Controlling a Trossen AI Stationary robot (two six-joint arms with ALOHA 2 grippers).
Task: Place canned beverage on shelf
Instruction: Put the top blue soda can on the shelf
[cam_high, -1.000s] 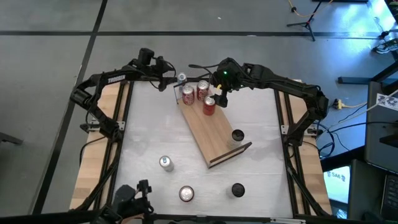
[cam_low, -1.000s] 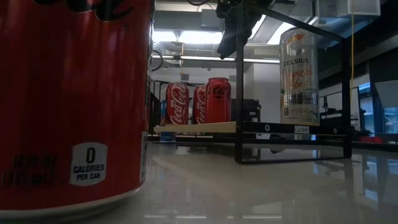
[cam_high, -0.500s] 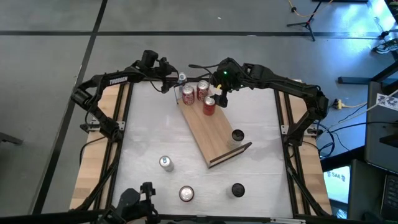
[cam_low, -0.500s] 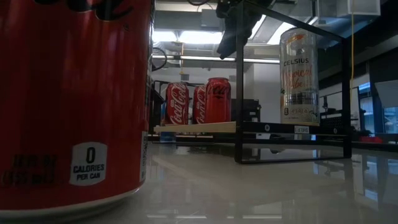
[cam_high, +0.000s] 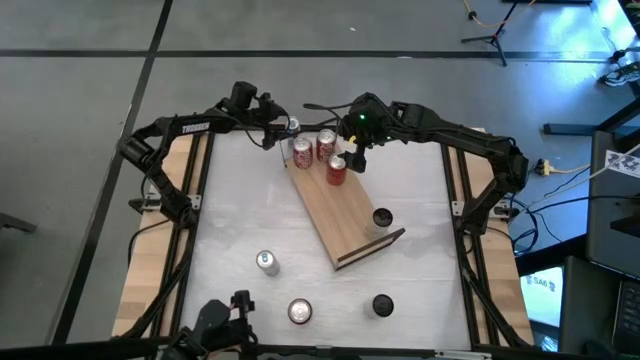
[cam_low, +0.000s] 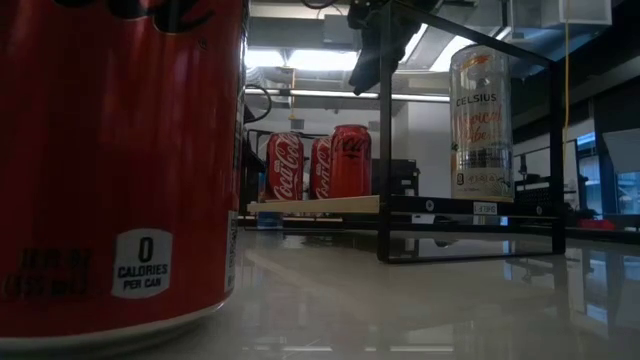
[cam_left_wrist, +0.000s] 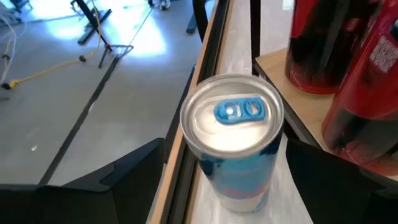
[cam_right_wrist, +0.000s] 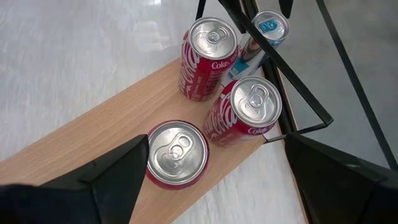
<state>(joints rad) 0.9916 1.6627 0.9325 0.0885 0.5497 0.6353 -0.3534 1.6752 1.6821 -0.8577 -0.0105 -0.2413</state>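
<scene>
A slim silver can with a blue tab (cam_left_wrist: 233, 143) stands on the white table at the far edge, just off the far end of the light-wood shelf (cam_high: 345, 215). It also shows in the high view (cam_high: 291, 125). My left gripper (cam_left_wrist: 227, 149) is open, with one finger on each side of this can and a gap at both; in the high view it is at the can's left (cam_high: 278, 128). Three red cola cans (cam_right_wrist: 211, 40) (cam_right_wrist: 249, 112) (cam_right_wrist: 177, 152) stand on the shelf's far end. My right gripper (cam_right_wrist: 217, 140) is open and empty above them.
A dark-topped can (cam_high: 382, 218) stands by the shelf's near end with its black wire rail (cam_high: 385, 240). A silver can (cam_high: 266, 262), a red can (cam_high: 300, 312) and a black can (cam_high: 382, 305) stand on the table's near part.
My left gripper has moved toward the table's right edge, closer to the slim blue-tab can. The cans and the shelf have stayed where they were.
</scene>
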